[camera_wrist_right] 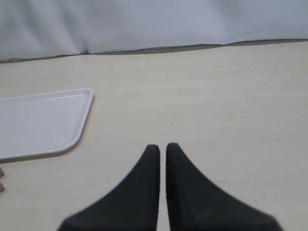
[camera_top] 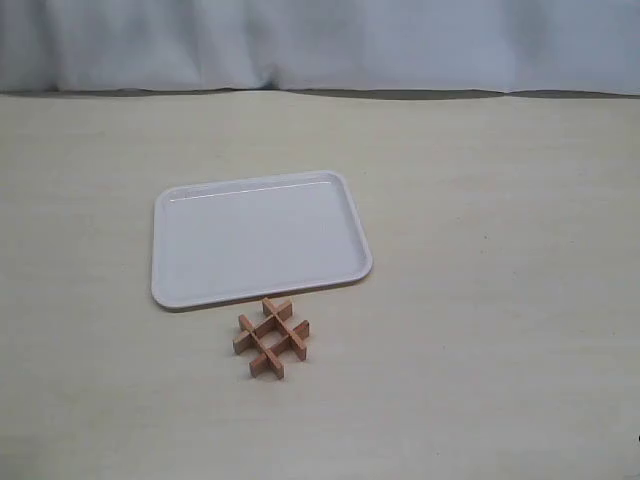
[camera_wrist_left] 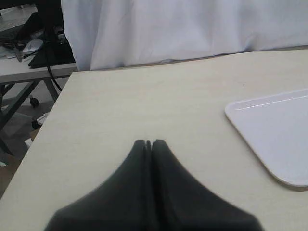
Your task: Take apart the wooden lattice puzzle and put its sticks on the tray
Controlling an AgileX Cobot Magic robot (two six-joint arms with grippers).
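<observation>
**Puzzle intact beside the tray; both arms idle and empty**

The puzzle (camera_top: 272, 337) lies flat on the desk (camera_top: 480, 300), just in front of the near edge of the tray (camera_top: 260, 240), close to it but not touching. It is fully assembled: four reddish-brown sticks crossed into a hash shape, square-cut, of matt unfinished-looking wood. The tray is white, smooth plastic with rounded corners and a low rim, and nothing lies on it. The desk surface is pale, faintly grained and bare elsewhere. A white curtain (camera_top: 320, 40) closes off the back.

The left fingers (camera_wrist_left: 137, 166) are pressed together and hold nothing. The right fingers (camera_wrist_right: 147, 178) show only a hairline gap and are likewise closed and empty. Both are black, tapered and smooth. Neither arm appears in the exterior view, so both are judged well clear of the puzzle.

Risks noted:
- The puzzle is small and light. A one-sided pull would probably drag the whole lattice across the smooth desk rather than free a stick, so one arm likely has to brace it.
- The notched joints may bind if a stick is lifted crooked.
- A freed stick could slide on the slick tray or catch on its rim.
- The fingers must open before any approach, or they will knock the puzzle aside.
</observation>
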